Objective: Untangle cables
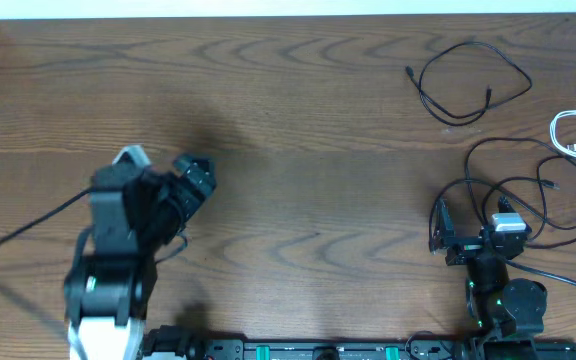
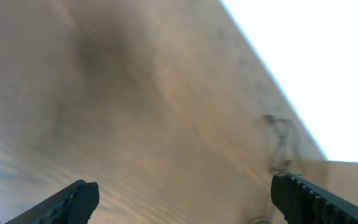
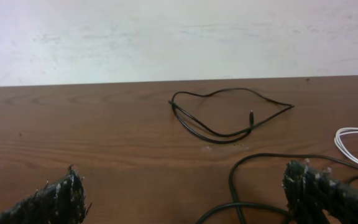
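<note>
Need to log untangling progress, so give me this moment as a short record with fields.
left gripper: open, empty, over the table
right gripper: open, empty
far black cable: loose loop, lying alone
near black cable: sprawled just ahead of the right gripper, not held
white cable: small coil at the table's right edge, apart from the far black cable
</note>
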